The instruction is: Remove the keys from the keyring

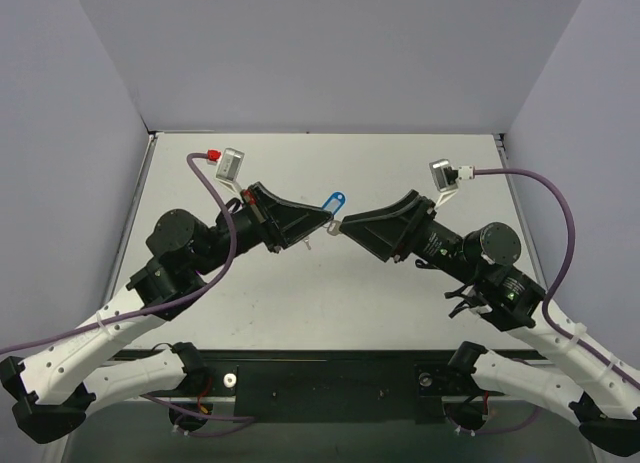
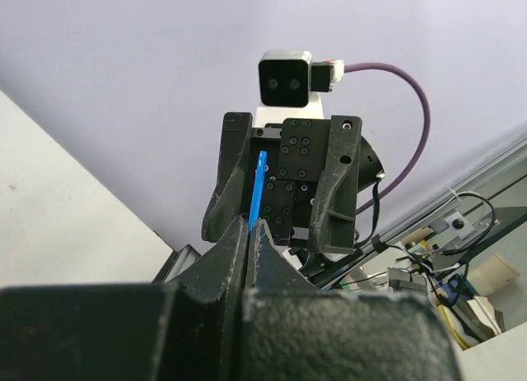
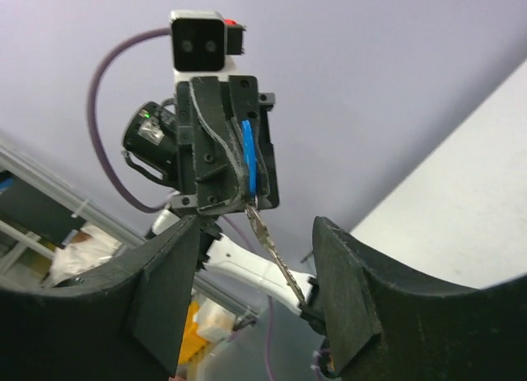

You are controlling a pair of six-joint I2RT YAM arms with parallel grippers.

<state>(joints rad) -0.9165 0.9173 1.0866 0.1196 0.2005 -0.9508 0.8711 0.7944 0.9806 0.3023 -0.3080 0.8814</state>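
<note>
My left gripper (image 1: pixel 323 219) is shut on the blue tag of the keyring (image 1: pixel 333 200) and holds it in the air above the table's middle. In the left wrist view the tag (image 2: pixel 258 188) stands edge-on out of my shut fingertips (image 2: pixel 265 237). In the right wrist view the tag (image 3: pixel 248 157) sits in the left gripper, and a small silver key (image 3: pixel 272 251) hangs slanting down from its ring. My right gripper (image 3: pixel 257 262) is open around the key. The key's tip lies close to the right-hand finger (image 3: pixel 350 290). In the top view the right gripper (image 1: pixel 344 224) faces the left one tip to tip.
The grey table (image 1: pixel 300 303) is bounded by purple walls at the back and both sides. A black rail (image 1: pixel 320 383) runs along the near edge between the arm bases. Purple cables (image 1: pixel 215 198) loop from both wrist cameras.
</note>
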